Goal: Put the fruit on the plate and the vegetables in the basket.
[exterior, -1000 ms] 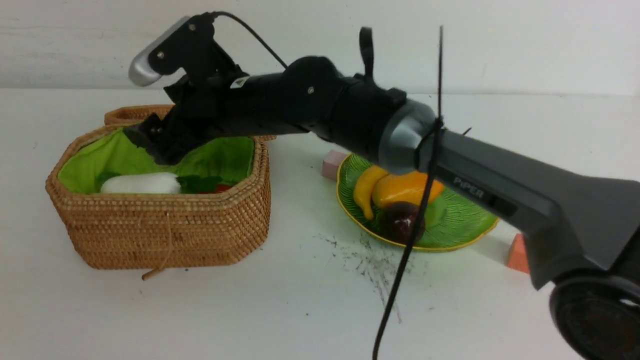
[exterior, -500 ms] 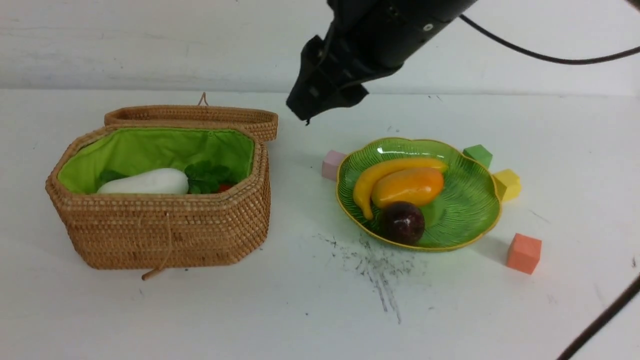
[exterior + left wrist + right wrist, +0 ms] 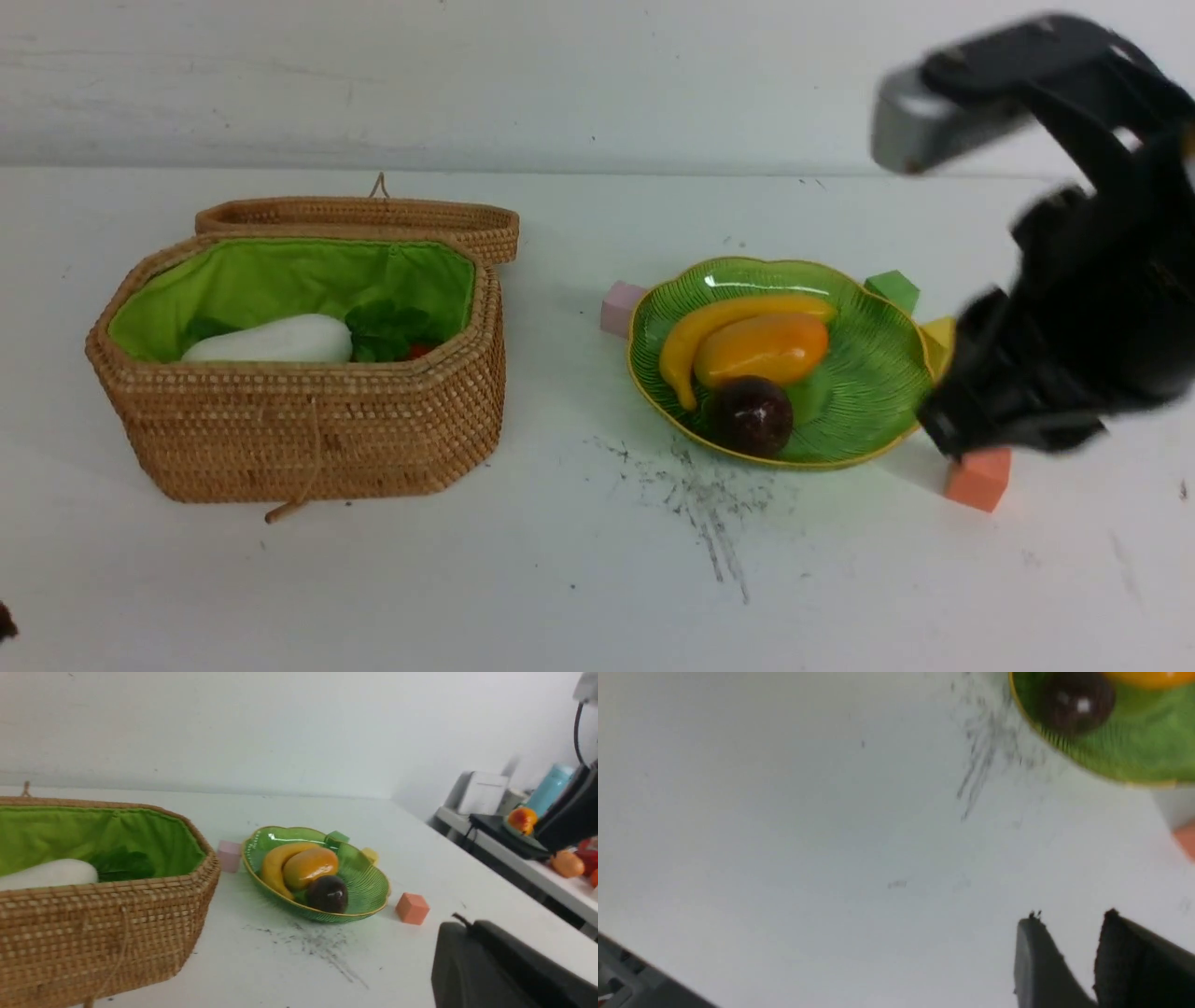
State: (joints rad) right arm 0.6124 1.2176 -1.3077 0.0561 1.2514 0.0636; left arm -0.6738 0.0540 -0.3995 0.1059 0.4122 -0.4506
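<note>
The basket (image 3: 308,429) stands open at the left with its lid (image 3: 364,215) folded back. The white radish (image 3: 271,341), green leaves and a bit of orange carrot (image 3: 418,351) lie inside; I cannot make out the gourd. The plate (image 3: 878,373) holds the banana (image 3: 686,341), mango (image 3: 761,348) and mangosteen (image 3: 752,415). My right gripper (image 3: 943,434), blurred, hangs just right of the plate over the orange cube; in its wrist view it (image 3: 1071,917) is open and empty. My left gripper (image 3: 467,926) looks shut and empty, well above the table.
Pastel foam cubes ring the plate: pink (image 3: 621,308) at its left, green (image 3: 892,287) and yellow (image 3: 938,331) behind it, orange (image 3: 978,478) at its front right. A side bench with other objects (image 3: 523,819) lies beyond the table's right edge.
My right arm has swung from above the basket, up and across the table, to beside the plate's right edge. The radish stays in the basket.
</note>
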